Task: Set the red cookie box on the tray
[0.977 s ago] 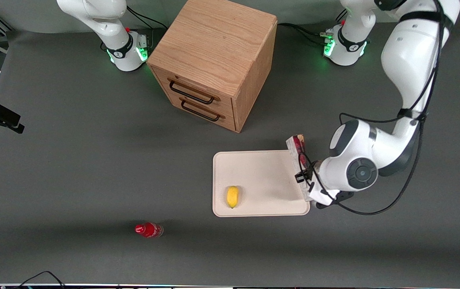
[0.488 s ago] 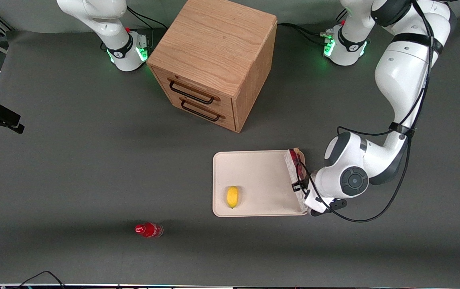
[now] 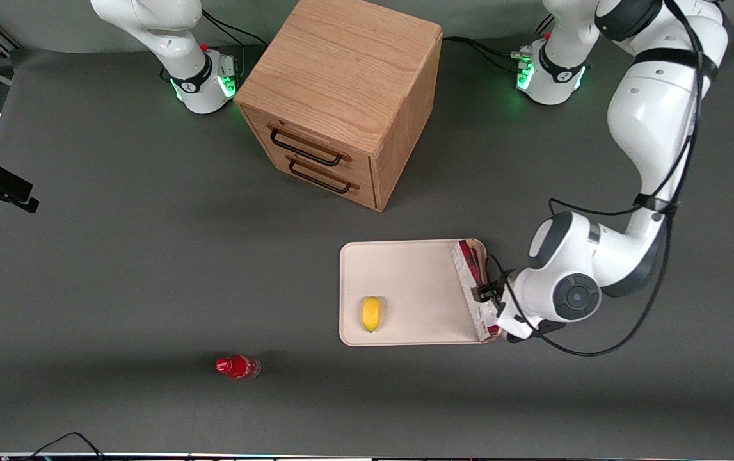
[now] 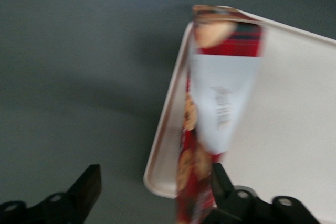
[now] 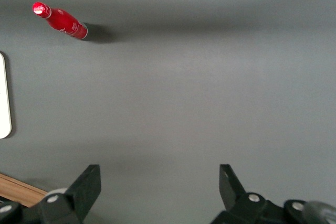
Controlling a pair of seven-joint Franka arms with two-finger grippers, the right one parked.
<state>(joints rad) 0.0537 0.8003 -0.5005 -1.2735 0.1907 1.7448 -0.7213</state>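
The red cookie box (image 3: 473, 285) rests on its long narrow side on the cream tray (image 3: 411, 275), along the tray's rim toward the working arm's end. In the left wrist view the box (image 4: 226, 93) leans over the tray (image 4: 299, 129), its white end and cookie print showing. My left gripper (image 3: 489, 296) hangs just above the box's nearer half. It is open (image 4: 155, 179): one finger is beside the box, the other stands well clear over the bare table.
A yellow lemon (image 3: 371, 314) lies on the tray's nearer part. A small red bottle (image 3: 237, 367) lies on the table nearer the front camera, toward the parked arm's end. The wooden drawer cabinet (image 3: 341, 96) stands farther back.
The box came down from a raised tilt onto the tray's rim side. The gripper has let go of it, and the arm's wrist has shifted slightly outward.
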